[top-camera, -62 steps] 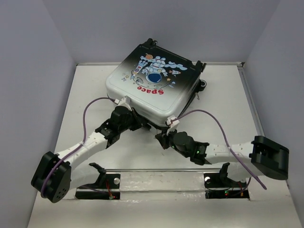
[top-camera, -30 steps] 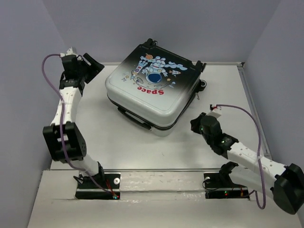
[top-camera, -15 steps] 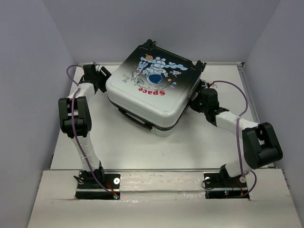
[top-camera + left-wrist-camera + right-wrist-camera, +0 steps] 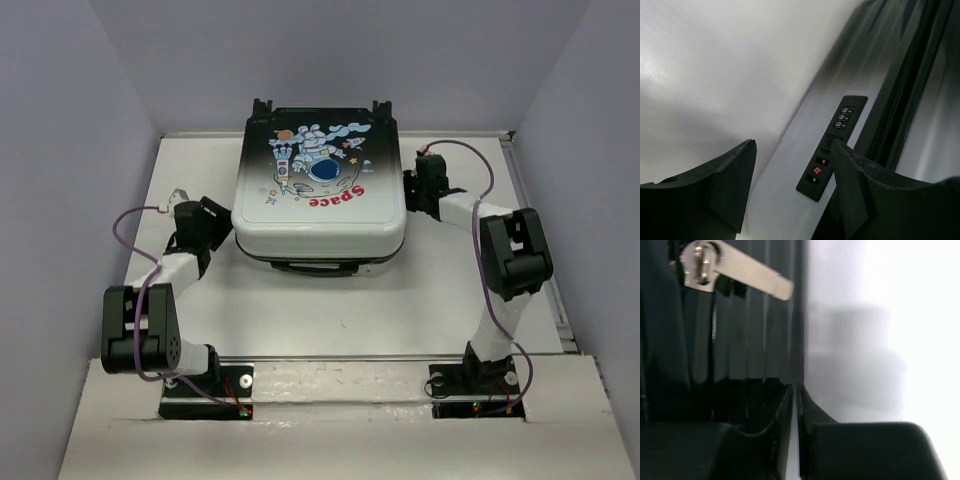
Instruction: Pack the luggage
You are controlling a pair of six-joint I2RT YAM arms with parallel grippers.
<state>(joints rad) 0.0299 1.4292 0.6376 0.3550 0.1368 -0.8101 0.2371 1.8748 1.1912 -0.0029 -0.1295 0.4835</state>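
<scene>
The luggage lies flat and closed at the far middle of the table, astronaut and red "Space" print facing up. My left gripper sits at its left side, open, with nothing between the fingers. In the left wrist view the left gripper faces the pale shell and its black combination lock. My right gripper is against the case's right side. In the right wrist view the right gripper has its jaws almost together on nothing, below a metal zipper pull.
The case's black carry handle faces the arm bases, and its caster wheels point at the back wall. Grey walls close in the white table on three sides. A zipper line runs beside the lock.
The luggage has turned from a diagonal to square with the table. My left gripper came back down along its left side. My right gripper went farther up its right side.
</scene>
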